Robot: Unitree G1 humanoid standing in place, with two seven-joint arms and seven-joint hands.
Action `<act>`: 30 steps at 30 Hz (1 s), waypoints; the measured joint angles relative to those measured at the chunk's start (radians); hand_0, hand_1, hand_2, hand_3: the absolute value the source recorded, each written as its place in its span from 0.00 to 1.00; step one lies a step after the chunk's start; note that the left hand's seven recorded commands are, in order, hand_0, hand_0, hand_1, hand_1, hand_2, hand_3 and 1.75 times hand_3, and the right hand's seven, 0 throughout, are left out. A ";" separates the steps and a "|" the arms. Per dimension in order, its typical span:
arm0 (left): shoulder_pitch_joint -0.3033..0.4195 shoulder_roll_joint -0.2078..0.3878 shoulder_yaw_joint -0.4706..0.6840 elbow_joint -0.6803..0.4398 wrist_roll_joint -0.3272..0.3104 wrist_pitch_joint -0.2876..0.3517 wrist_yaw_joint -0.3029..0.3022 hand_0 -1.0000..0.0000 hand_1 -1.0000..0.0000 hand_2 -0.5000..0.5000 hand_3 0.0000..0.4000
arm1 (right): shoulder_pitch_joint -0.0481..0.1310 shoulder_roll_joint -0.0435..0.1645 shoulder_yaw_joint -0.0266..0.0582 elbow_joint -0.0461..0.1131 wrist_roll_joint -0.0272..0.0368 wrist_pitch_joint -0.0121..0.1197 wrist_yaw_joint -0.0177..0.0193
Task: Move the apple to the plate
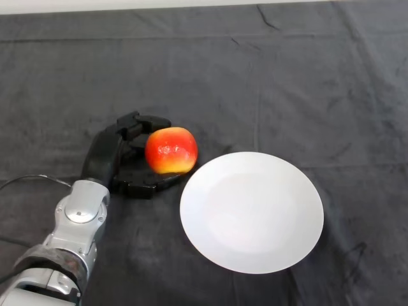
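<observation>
We see a glossy, round red-and-yellow apple (171, 150) on the wrinkled dark cloth of the table (287, 76), just left of a smooth white round plate (252, 211) that holds nothing; our black hand (121, 156) curls around the apple

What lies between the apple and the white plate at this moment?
Nothing but a narrow strip of dark cloth. In the head view the apple, cupped by the left hand, sits just off the plate rim at its upper left.
</observation>
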 measured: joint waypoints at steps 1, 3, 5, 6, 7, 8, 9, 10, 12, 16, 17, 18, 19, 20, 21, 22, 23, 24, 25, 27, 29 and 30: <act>-0.001 0.000 0.000 0.000 0.001 0.001 0.008 0.00 0.00 0.50 1.00 | 0.000 0.000 0.0000 0.000 0.0000 0.000 0.0000; -0.005 0.000 0.000 -0.001 0.001 0.001 0.033 0.00 0.00 0.50 1.00 | 0.000 0.000 -0.0001 0.000 0.0000 0.000 0.0000; -0.008 0.000 0.000 -0.011 0.001 0.001 0.059 0.00 0.00 0.50 1.00 | 0.000 0.000 -0.0001 0.000 0.0000 0.000 0.0000; -0.008 -0.001 0.000 -0.022 0.001 -0.001 0.076 0.00 0.00 0.50 1.00 | 0.000 0.000 0.0000 0.000 0.0000 0.000 0.0000; -0.008 -0.001 0.000 -0.032 0.002 -0.005 0.088 0.00 0.00 0.50 1.00 | 0.000 0.000 -0.0001 0.000 0.0000 0.000 0.0000; -0.008 -0.002 0.000 -0.046 0.001 -0.015 0.101 0.00 0.00 0.50 1.00 | 0.000 0.000 -0.0001 0.000 0.0000 0.000 0.0000; -0.008 -0.003 0.000 -0.058 0.002 -0.030 0.112 0.00 0.00 0.50 1.00 | 0.000 0.000 0.0000 0.000 0.0000 0.000 0.0000; -0.008 -0.004 0.000 -0.077 0.001 -0.053 0.125 0.00 0.00 0.50 1.00 | 0.000 0.000 0.0000 0.000 0.0000 0.000 0.0000; -0.008 -0.007 -0.002 -0.106 0.001 -0.099 0.144 0.00 0.00 0.50 1.00 | 0.000 0.000 -0.0001 0.000 0.0000 0.000 0.0000; -0.008 -0.026 -0.028 -0.153 0.000 -0.193 0.189 0.00 0.00 0.50 1.00 | 0.000 0.000 -0.0001 0.000 0.0000 0.000 -0.0001; -0.008 -0.030 -0.043 -0.156 0.000 -0.210 0.196 0.00 0.00 0.50 1.00 | 0.000 0.000 -0.0001 0.000 0.0000 0.000 -0.0001; -0.008 -0.038 -0.057 -0.156 0.000 -0.230 0.198 0.00 0.00 0.50 1.00 | 0.000 0.000 -0.0001 0.000 0.0001 0.000 -0.0001; -0.008 -0.043 -0.077 -0.156 -0.002 -0.246 0.206 0.00 0.00 0.50 1.00 | 0.000 0.000 0.0000 0.000 0.0000 0.000 -0.0001; -0.007 -0.049 -0.092 -0.156 -0.002 -0.259 0.208 0.00 0.00 0.50 1.00 | 0.000 0.000 0.0000 0.000 0.0000 0.000 -0.0001; -0.007 -0.054 -0.110 -0.156 -0.004 -0.270 0.211 0.00 0.00 0.50 1.00 | 0.000 0.000 0.0000 0.000 0.0000 0.000 -0.0001; -0.007 -0.056 -0.128 -0.156 -0.005 -0.282 0.213 0.00 0.00 0.50 1.00 | 0.000 0.000 -0.0001 0.000 0.0000 0.000 -0.0001; -0.007 -0.060 -0.152 -0.156 -0.008 -0.293 0.214 0.00 0.00 0.50 1.00 | 0.000 0.000 -0.0001 0.000 0.0000 0.000 -0.0001; -0.007 -0.061 -0.171 -0.156 -0.011 -0.299 0.214 0.00 0.00 0.50 1.00 | 0.000 0.000 -0.0001 0.000 0.0000 0.000 -0.0001; -0.007 -0.063 -0.196 -0.156 -0.017 -0.306 0.215 0.00 0.00 0.50 1.00 | 0.000 0.000 -0.0001 0.000 0.0000 0.000 -0.0001; -0.007 -0.069 -0.238 -0.156 -0.040 -0.316 0.214 0.00 0.00 0.50 1.00 | 0.000 0.000 -0.0001 0.000 0.0000 0.000 -0.0001; -0.007 -0.074 -0.272 -0.156 -0.055 -0.317 0.215 0.00 0.00 0.50 1.00 | 0.000 0.000 -0.0001 0.000 0.0000 0.000 -0.0001; -0.007 -0.074 -0.291 -0.156 -0.061 -0.317 0.215 0.00 0.00 0.50 1.00 | 0.000 0.000 0.0000 0.000 0.0000 0.000 -0.0001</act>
